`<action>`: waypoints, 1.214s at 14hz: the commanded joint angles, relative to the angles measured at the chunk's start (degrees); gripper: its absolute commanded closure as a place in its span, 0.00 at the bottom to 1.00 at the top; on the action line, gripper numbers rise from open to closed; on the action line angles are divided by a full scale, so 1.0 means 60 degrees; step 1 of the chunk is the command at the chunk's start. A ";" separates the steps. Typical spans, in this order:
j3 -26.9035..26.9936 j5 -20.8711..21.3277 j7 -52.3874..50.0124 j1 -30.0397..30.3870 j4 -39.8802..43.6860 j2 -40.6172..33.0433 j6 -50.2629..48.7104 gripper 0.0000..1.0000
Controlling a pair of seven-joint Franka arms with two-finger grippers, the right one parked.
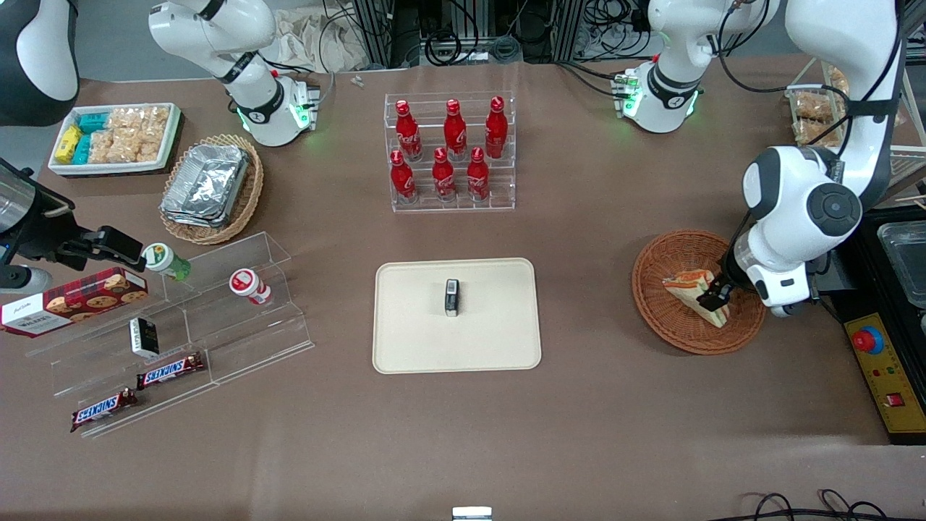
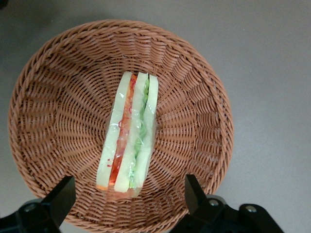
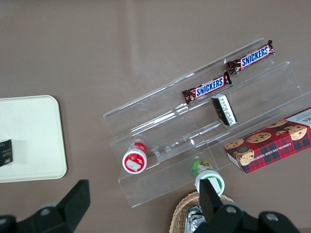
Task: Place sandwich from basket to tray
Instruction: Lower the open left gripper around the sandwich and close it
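The sandwich (image 1: 697, 294) lies on its side in the reddish-brown wicker basket (image 1: 669, 318) toward the working arm's end of the table. In the left wrist view the sandwich (image 2: 130, 136) shows pale bread with red and green layers, wrapped in clear film, on the basket's floor (image 2: 58, 111). My gripper (image 1: 718, 297) hangs well above the sandwich, open, its two fingers (image 2: 62, 193) standing apart without touching it. The beige tray (image 1: 405, 340) lies mid-table, toward the parked arm from the basket.
A small dark packet (image 1: 451, 297) lies on the tray. A clear rack of red bottles (image 1: 448, 152) stands farther from the camera. A control box with a red button (image 1: 879, 362) sits beside the basket at the table's end. Acrylic shelves with snacks (image 1: 173, 340) lie toward the parked arm.
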 commanded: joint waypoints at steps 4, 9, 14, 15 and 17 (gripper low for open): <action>0.0023 0.0150 -0.0795 0.0116 -0.0434 0.0131 0.0770 0.00; 0.0111 0.0164 -0.1029 0.0101 -0.0508 0.0453 0.1327 0.00; 0.0096 0.0164 -0.1337 0.0057 -0.0537 0.0717 0.1664 0.00; 0.0096 0.0164 -0.1337 0.0043 -0.0552 0.0717 0.1665 0.00; 0.0096 0.0164 -0.1366 0.0014 -0.0683 0.0717 0.1781 0.00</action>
